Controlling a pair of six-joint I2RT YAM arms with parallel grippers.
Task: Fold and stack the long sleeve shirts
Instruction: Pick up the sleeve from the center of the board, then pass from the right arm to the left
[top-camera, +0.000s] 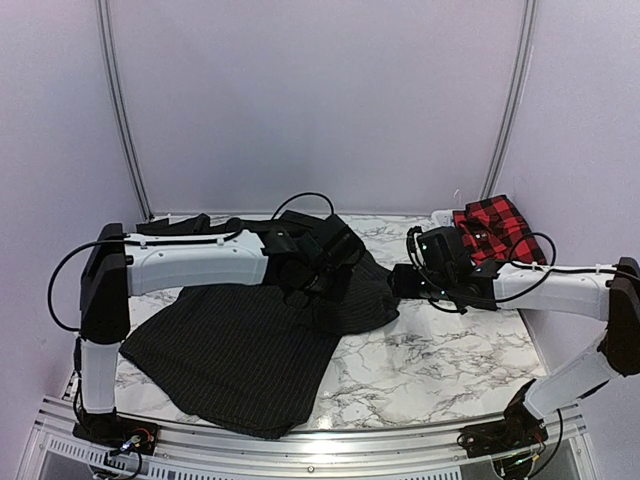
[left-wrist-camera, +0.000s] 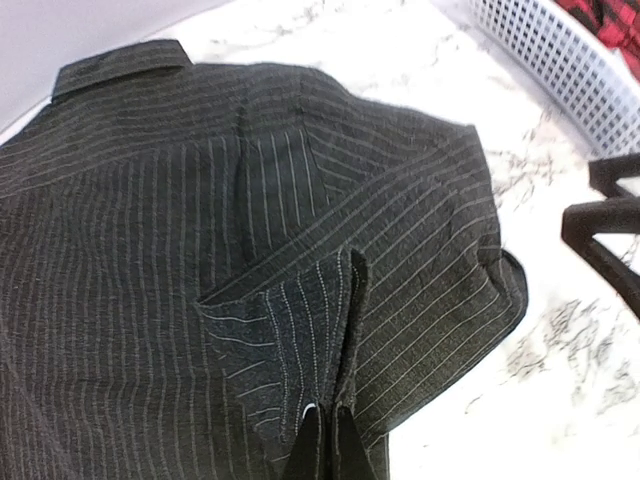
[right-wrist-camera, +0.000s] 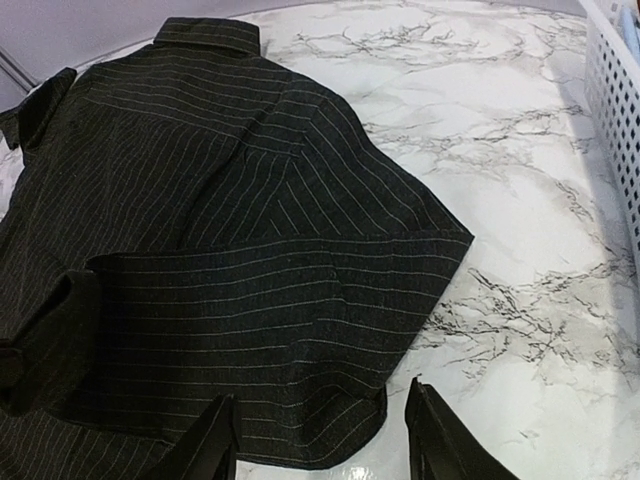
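Note:
The black pinstriped shirt (top-camera: 240, 350) lies spread on the marble table, collar at the back. My left gripper (top-camera: 318, 290) is shut on a pinched fold of its cloth (left-wrist-camera: 320, 340) and lifts it slightly above the shirt's right side. My right gripper (top-camera: 400, 283) is open, its fingers (right-wrist-camera: 215, 440) straddling the folded sleeve's edge (right-wrist-camera: 340, 440) without holding it. The red-and-black checked shirt (top-camera: 497, 228) lies in the white lattice basket (left-wrist-camera: 560, 60) at the back right.
The basket's wall (right-wrist-camera: 615, 110) stands close to the right of the right gripper. The right gripper's black fingers (left-wrist-camera: 610, 225) show in the left wrist view. Bare marble (top-camera: 440, 370) lies right of the shirt. White enclosure walls surround the table.

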